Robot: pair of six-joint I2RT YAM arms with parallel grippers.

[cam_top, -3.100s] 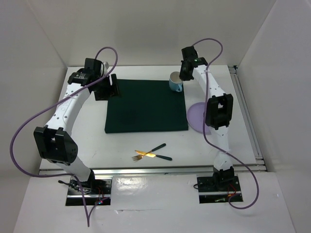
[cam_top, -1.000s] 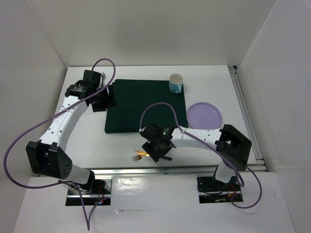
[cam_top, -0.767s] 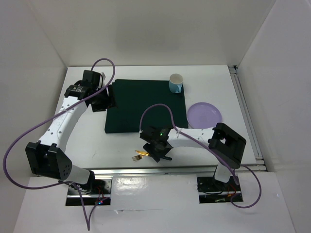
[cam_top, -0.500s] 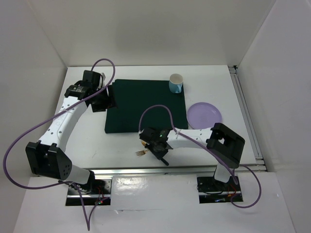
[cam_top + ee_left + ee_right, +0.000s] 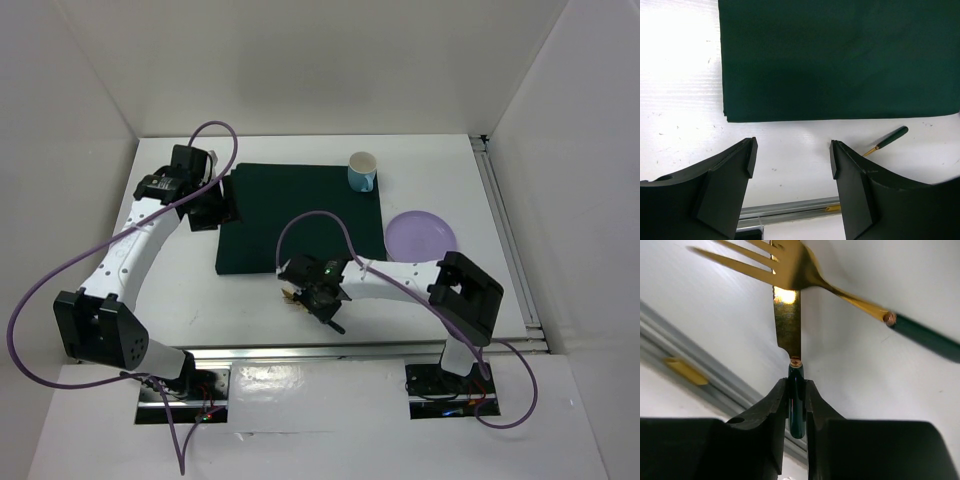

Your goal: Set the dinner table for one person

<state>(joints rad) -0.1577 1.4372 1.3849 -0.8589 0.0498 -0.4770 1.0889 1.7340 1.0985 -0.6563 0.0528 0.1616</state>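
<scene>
Where the left gripper (image 5: 213,203) hangs over the left edge of the green mat (image 5: 300,215), its jaws stand spread wide and hold nothing. The left wrist view confirms this: both fingers (image 5: 727,175) are well apart, framing bare tabletop just beside the mat (image 5: 840,60).

The dinner table (image 5: 200,300) is the white surface beneath everything, with a metal rail (image 5: 300,352) along its near edge.

Further right, the right gripper (image 5: 318,297) is low over the white surface in front of the mat's near edge. Its wrist view shows the right gripper (image 5: 796,400) pressed together on the dark green handle of a knife (image 5: 788,325), pinching it just behind the gold blade, which points away from the fingers. A gold fork (image 5: 790,267) with a dark green handle lies across the blade's tip, touching it. Whether the knife is clear of the surface cannot be told.

At the mat's far right corner a cup (image 5: 361,171) stands upright. To the right of the mat, just beside its edge, a lilac plate (image 5: 422,238) lies flat on the table.
</scene>
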